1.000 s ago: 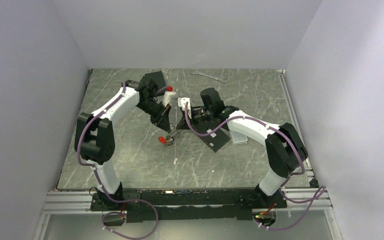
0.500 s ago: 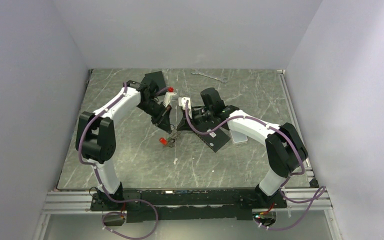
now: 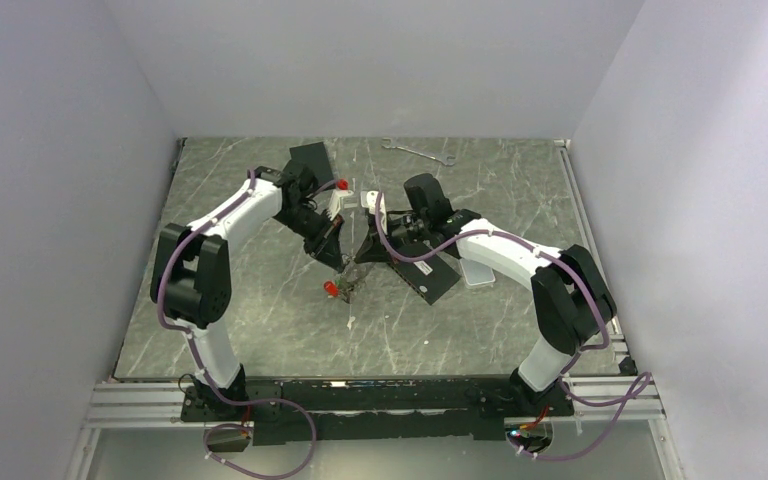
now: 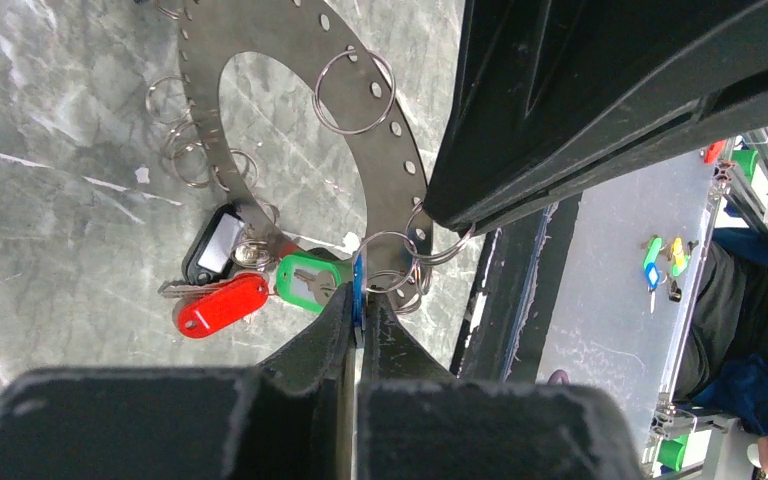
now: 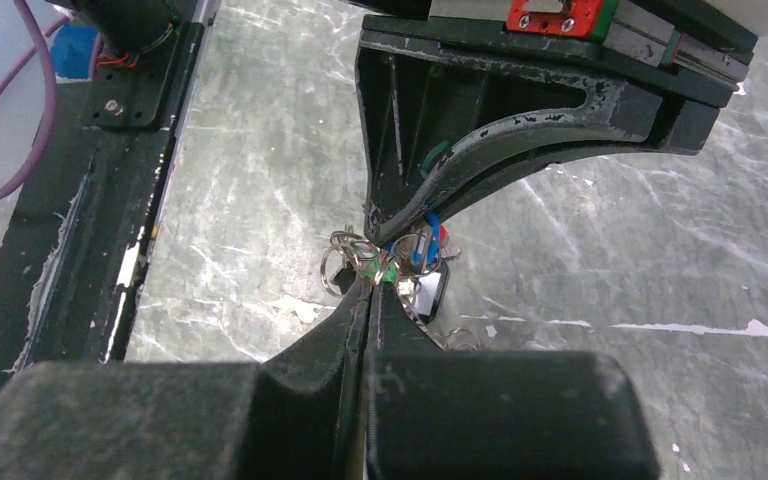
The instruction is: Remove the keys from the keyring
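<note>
Overhead view, past second: both hands have barely moved in the frame with their tips together at centre, and the red plastic tag (image 3: 331, 289) has drifted slightly down and right beneath them. The left hand (image 4: 357, 300) is fully closed, pinching a blue-tagged key (image 4: 358, 283) (only a sliver of blue shows between the fingers). The right hand (image 5: 371, 283) is also fully closed, apparently on the edge of the keyring (image 4: 200, 110). This is a large thin grey perforated metal loop running from upper left to centre of the left wrist view, over the grey marbled worktop (image 4: 50, 120). The other keys, green-tagged (image 4: 305, 282) and black-tagged (image 4: 212, 245) with the red, cluster at lower centre on small split rings. Reading: the pull has begun, but no key looks free of the loop yet.
</note>
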`<state>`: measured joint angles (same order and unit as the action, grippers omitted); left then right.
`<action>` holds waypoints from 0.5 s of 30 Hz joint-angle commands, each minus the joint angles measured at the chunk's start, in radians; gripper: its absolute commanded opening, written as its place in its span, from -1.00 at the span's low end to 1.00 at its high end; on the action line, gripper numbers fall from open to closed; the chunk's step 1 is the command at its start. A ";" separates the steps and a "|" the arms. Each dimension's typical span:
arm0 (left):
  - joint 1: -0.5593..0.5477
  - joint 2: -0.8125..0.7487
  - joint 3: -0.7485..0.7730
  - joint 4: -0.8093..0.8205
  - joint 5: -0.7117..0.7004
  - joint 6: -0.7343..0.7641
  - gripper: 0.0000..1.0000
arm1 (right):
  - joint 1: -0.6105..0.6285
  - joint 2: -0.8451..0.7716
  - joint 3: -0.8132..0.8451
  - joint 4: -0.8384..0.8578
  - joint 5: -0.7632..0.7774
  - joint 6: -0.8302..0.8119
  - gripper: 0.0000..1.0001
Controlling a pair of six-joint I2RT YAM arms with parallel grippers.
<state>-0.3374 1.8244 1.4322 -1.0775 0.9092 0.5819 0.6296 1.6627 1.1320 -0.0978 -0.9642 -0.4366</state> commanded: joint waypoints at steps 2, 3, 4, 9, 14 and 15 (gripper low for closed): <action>0.012 -0.029 0.007 0.049 -0.006 0.034 -1.00 | 0.003 -0.016 0.032 -0.035 -0.130 -0.004 -1.00; 0.012 -0.032 0.007 0.053 -0.005 0.031 -1.00 | 0.004 -0.015 0.034 -0.044 -0.129 -0.015 -1.00; 0.012 -0.034 0.008 0.055 -0.001 0.027 -1.00 | 0.004 -0.014 0.036 -0.055 -0.127 -0.025 -1.00; 0.012 -0.056 0.031 0.055 0.014 0.007 -1.00 | 0.010 -0.002 0.040 -0.096 -0.123 -0.073 -1.00; 0.013 -0.065 0.053 0.046 0.021 0.000 -1.00 | 0.022 0.005 0.049 -0.140 -0.110 -0.119 -1.00; 0.013 -0.067 0.055 0.045 0.022 -0.001 -1.00 | 0.024 0.010 0.051 -0.148 -0.106 -0.127 -1.00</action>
<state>-0.3378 1.8095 1.4338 -1.0786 0.9310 0.5823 0.6342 1.6684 1.1492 -0.1577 -0.9817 -0.5133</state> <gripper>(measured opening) 0.045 0.018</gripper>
